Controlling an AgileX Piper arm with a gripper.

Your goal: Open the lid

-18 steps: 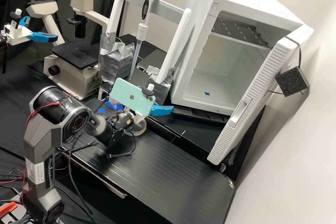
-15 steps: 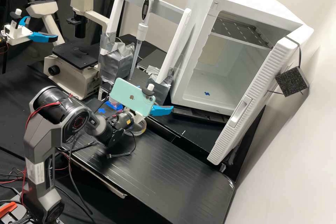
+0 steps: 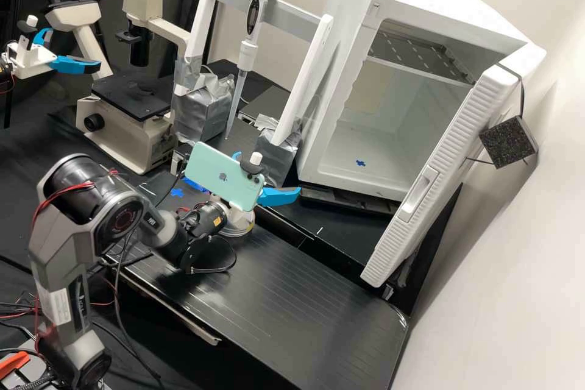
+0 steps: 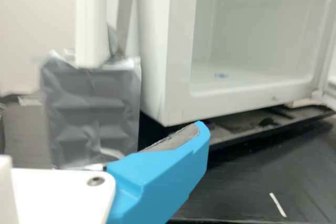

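Note:
In the high view the gripper (image 3: 268, 174) stands open over the back part of the black bench, its two blue fingers apart, one of them mostly hidden behind the green phone on the wrist. A clear round dish (image 3: 237, 232) lies on the bench below the gripper's mount, partly covered by mount and wrist. Whether a lid sits on this dish, I cannot tell. In the wrist view the gripper (image 4: 160, 177) shows a blue finger with a grey pad, touching nothing.
A white incubator (image 3: 390, 178) stands at the back right, its door (image 3: 436, 180) swung open. A pipette (image 3: 246, 52) hangs on a white frame with taped feet (image 3: 204, 111). At the left stand a microscope (image 3: 131, 94) and a second arm's blue gripper.
The arm has drawn back to the left, and its wrist sits at about the same height. The phone now covers the small clear object beside the blue tape. The fingers remain apart.

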